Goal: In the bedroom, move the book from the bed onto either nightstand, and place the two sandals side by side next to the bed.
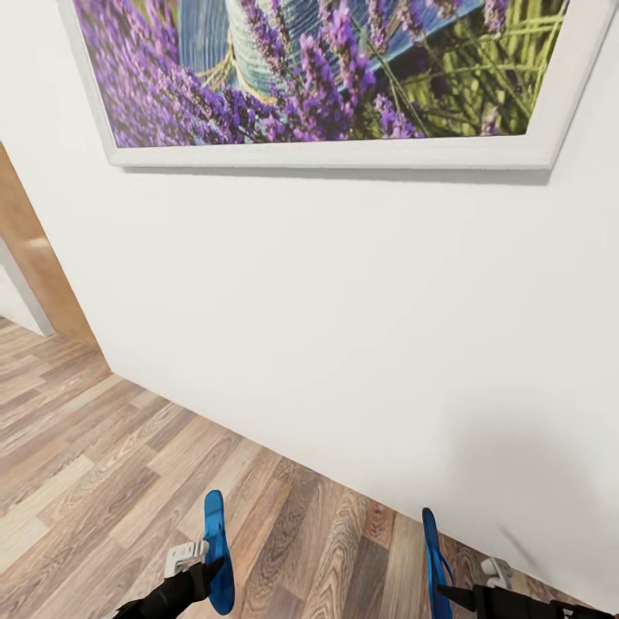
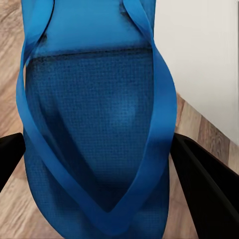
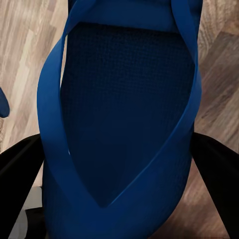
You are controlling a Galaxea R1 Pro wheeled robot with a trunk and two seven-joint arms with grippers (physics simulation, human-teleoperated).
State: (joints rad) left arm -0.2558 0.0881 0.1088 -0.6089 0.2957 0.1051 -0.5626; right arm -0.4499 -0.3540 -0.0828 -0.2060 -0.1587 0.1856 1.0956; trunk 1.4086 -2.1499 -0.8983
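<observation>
White wall (image 1: 327, 327) dead ahead, framed lavender picture (image 1: 327, 73) hung high on it, wood-plank floor (image 1: 94, 481) below. Left tool (image 1: 209, 569) clamped on left sandal (image 1: 217, 550); the sandal stands on edge above the floor, sticking out forward past the fingers. Left wrist view: sole (image 2: 99, 149) and blue straps sit between both black fingers (image 2: 209, 194). Right tool (image 1: 454, 593) clamped on right sandal (image 1: 435, 563), same edge-on pose, close to the wall; its sole (image 3: 124, 124) is pinched between the fingers (image 3: 219, 174).

framed lavender picture (image 1: 327, 77), white wall (image 1: 344, 301)
</observation>
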